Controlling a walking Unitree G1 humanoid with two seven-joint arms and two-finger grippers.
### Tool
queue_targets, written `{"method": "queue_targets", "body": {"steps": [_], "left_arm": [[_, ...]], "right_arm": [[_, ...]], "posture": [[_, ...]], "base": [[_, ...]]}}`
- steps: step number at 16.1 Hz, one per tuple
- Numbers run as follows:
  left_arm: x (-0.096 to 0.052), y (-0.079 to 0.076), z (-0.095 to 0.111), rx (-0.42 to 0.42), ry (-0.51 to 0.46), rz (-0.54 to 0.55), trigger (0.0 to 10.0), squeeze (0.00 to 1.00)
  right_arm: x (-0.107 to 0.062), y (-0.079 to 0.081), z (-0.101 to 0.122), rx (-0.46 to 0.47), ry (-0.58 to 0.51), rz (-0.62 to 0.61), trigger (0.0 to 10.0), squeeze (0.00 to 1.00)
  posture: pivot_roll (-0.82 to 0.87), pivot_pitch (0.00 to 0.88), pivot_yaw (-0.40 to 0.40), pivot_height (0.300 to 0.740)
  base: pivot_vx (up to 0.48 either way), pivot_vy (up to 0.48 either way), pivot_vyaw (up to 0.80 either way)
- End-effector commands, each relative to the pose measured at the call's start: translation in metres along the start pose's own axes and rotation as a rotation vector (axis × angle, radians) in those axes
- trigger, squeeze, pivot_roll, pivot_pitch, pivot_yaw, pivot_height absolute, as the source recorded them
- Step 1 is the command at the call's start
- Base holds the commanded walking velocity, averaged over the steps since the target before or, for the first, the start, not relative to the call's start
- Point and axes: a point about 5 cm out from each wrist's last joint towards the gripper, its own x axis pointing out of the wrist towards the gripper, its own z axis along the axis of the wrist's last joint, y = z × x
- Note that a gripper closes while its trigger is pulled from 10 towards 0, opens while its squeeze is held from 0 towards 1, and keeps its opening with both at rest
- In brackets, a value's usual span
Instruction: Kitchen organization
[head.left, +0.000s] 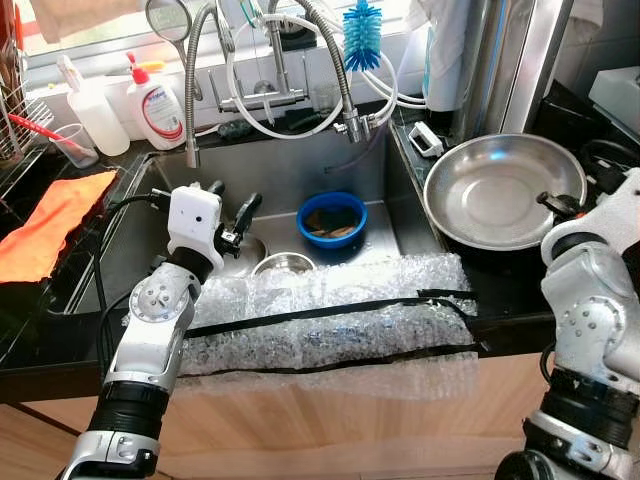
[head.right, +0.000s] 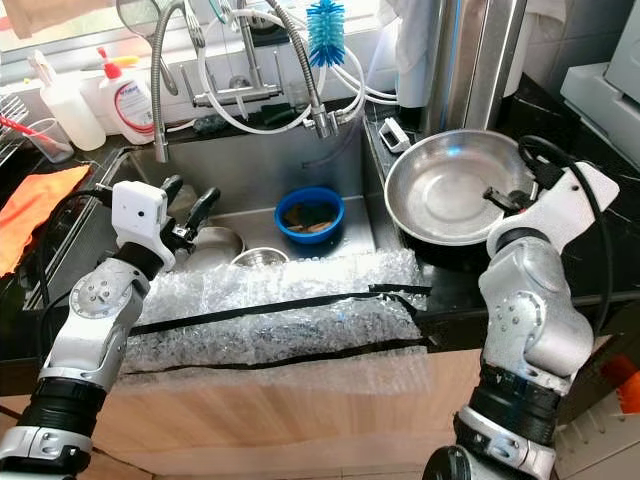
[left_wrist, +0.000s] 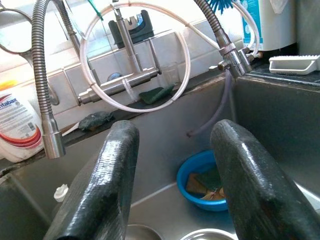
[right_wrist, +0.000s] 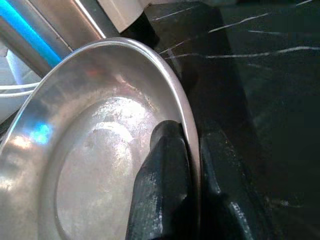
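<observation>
Steel pan: rim pinched by right end effector; left end effector spread, empty, over sink.

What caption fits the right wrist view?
Right gripper pinches the rim of the steel pan, one finger inside, one outside, over the black counter.

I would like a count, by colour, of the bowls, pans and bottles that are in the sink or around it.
Blue: 1, the blue bowl in the sink.
Steel: 3, the large steel pan pinched at its rim by the right gripper, and two small steel bowls near the open left gripper.
White: 2, the bottles behind the sink.
Total: 6.
</observation>
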Motion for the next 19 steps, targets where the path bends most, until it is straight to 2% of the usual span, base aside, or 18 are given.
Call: {"method": "queue_targets", "body": {"steps": [1, 3, 4, 6, 8, 10, 11, 12, 13, 14, 16, 17, 18, 19], "left_arm": [[-0.001, 0.006, 0.003, 0.024, -0.004, 0.008, 10.0, 0.00], [0.002, 0.006, 0.005, 0.023, -0.013, 0.015, 10.0, 0.00], [0.003, 0.005, 0.006, 0.021, -0.016, 0.016, 10.0, 0.00], [0.002, 0.006, 0.008, 0.020, -0.035, 0.043, 10.0, 0.00], [0.007, 0.015, 0.022, 0.001, -0.095, 0.102, 10.0, 0.00], [0.010, 0.018, 0.030, -0.032, -0.125, 0.111, 10.0, 0.00], [0.015, 0.016, 0.039, -0.181, -0.160, 0.090, 10.0, 0.00], [0.017, 0.012, 0.043, -0.337, -0.181, 0.048, 10.0, 0.00], [0.020, 0.004, 0.050, -0.519, -0.208, -0.041, 10.0, 0.00], [0.020, 0.001, 0.052, -0.541, -0.217, -0.073, 10.0, 0.00], [0.021, -0.009, 0.054, -0.666, -0.209, -0.211, 10.0, 0.00], [0.023, -0.015, 0.054, -0.679, -0.196, -0.262, 10.0, 0.00], [0.024, -0.018, 0.053, -0.672, -0.183, -0.284, 10.0, 0.00], [0.027, -0.019, 0.052, -0.705, -0.177, -0.282, 10.0, 0.00]], "right_arm": [[-0.002, 0.002, -0.018, -0.031, 0.064, -0.006, 10.0, 0.00], [-0.002, 0.005, -0.019, -0.032, 0.064, 0.001, 10.0, 0.00], [-0.003, 0.008, -0.014, -0.055, 0.025, 0.016, 10.0, 0.00], [-0.008, 0.022, 0.006, -0.069, -0.177, 0.125, 10.0, 0.00], [-0.015, 0.034, 0.026, -0.085, -0.367, 0.193, 10.0, 0.00], [-0.018, 0.037, 0.035, -0.099, -0.457, 0.194, 10.0, 0.00], [-0.021, 0.044, 0.044, -0.110, -0.558, 0.238, 10.0, 0.00], [-0.022, 0.050, 0.043, -0.118, -0.569, 0.280, 10.0, 0.00], [-0.023, 0.060, 0.036, -0.121, -0.566, 0.355, 10.0, 0.00], [-0.025, 0.064, 0.033, -0.128, -0.569, 0.383, 10.0, 0.00], [-0.030, 0.077, 0.020, -0.111, -0.535, 0.486, 10.0, 0.00], [-0.032, 0.083, 0.013, -0.103, -0.521, 0.528, 10.0, 0.00], [-0.033, 0.087, 0.009, -0.106, -0.515, 0.554, 10.0, 0.00], [-0.035, 0.090, 0.005, -0.097, -0.513, 0.574, 10.0, 0.00]], "posture": [[-0.19, 0.000, 0.144, 0.740], [-0.19, 0.000, 0.141, 0.740], [-0.19, 0.000, 0.140, 0.740], [-0.19, 0.000, 0.138, 0.740], [-0.19, 0.000, 0.135, 0.740], [-0.19, 0.000, 0.134, 0.740], [-0.19, 0.000, 0.134, 0.740], [-0.19, 0.000, 0.135, 0.740], [-0.18, 0.000, 0.132, 0.740], [-0.18, 0.000, 0.132, 0.740], [-0.17, 0.000, 0.131, 0.740], [-0.18, 0.000, 0.132, 0.740], [-0.18, 0.000, 0.133, 0.740], [-0.19, 0.000, 0.133, 0.740]], "base": [[0.000, 0.000, 0.00], [0.000, 0.000, 0.00], [0.000, 0.000, 0.00], [0.000, 0.000, 0.00], [0.000, 0.000, 0.00], [0.000, 0.000, 0.00], [0.000, 0.000, 0.00], [0.000, 0.000, 0.00], [0.000, 0.000, 0.00], [0.000, 0.000, 0.00], [0.000, 0.000, 0.00], [0.000, 0.000, 0.00], [0.000, 0.000, 0.00], [0.000, 0.000, 0.00]]}}
